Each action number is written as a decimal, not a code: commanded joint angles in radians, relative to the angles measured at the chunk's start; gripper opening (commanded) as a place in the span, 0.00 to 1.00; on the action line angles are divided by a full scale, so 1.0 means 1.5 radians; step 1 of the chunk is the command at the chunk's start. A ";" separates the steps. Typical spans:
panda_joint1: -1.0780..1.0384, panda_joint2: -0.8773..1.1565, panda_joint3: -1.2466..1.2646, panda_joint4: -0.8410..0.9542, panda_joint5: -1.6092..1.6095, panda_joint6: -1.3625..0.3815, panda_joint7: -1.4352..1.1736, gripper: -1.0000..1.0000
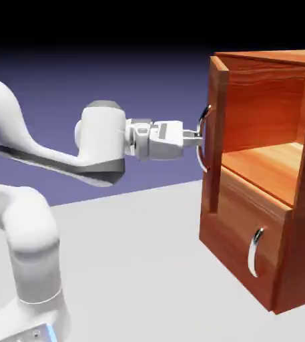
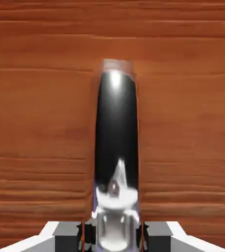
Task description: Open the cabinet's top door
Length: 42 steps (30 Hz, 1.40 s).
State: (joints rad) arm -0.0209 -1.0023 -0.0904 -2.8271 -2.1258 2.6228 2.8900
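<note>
Reddish-brown wood grain covers the cabinet (image 1: 275,200), the largest item present; it stands on the pale worktop (image 1: 135,254) at the right of the exterior view, with its upper compartment exposed and a bare shelf visible inside. The white arm (image 1: 21,200) rises at lower left and reaches level toward the cabinet. The top door (image 1: 216,133) is swung out on a vertical hinge line and is seen nearly edge-on at the cabinet's far left front corner, so its face points toward the arm. The lower door (image 1: 248,234) remains flush and shut, its own silver handle (image 1: 255,252) untouched. The top door's handle (image 1: 203,139), a curved silver bar with its long axis vertical, lies directly ahead of the end effector (image 1: 196,139) and between its fingers. In the hand view the bar (image 2: 115,138) runs up the middle of the picture against the door panel (image 2: 40,123), and the end effector (image 2: 115,231) is clamped on its lower part. Judgement: the task appears well advanced, and any further opening depends on keeping the pull square to the door face along its swing.
</note>
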 commanded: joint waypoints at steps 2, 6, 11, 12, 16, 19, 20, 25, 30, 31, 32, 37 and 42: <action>-0.048 -0.012 0.048 -0.006 0.034 0.019 0.005 0.00; -0.096 -0.059 0.124 -0.032 0.146 0.020 -0.041 0.00; -0.088 -0.114 0.187 -0.064 0.290 -0.030 -0.124 0.00; -0.083 -0.124 0.200 -0.069 0.319 -0.043 -0.140 0.00; -0.054 -0.156 0.260 -0.083 0.435 -0.113 -0.195 0.00; -0.027 -0.171 0.314 -0.084 0.522 -0.180 -0.227 0.00; -0.018 -0.173 0.335 -0.082 0.551 -0.205 -0.236 0.00; 0.013 -0.161 0.452 -0.047 0.693 -0.345 -0.261 0.00; -0.001 -0.118 0.572 0.027 0.811 -0.486 -0.266 0.00; -0.010 -0.108 0.597 0.046 0.832 -0.514 -0.266 0.00; -0.021 -0.097 0.621 0.066 0.852 -0.542 -0.266 0.00; -0.105 -0.049 0.738 0.183 0.937 -0.677 -0.264 0.00; -0.211 -0.021 0.837 0.304 0.996 -0.791 -0.267 0.00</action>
State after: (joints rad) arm -0.3375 -1.0334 1.1651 -2.3708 -0.6322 1.4381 2.4890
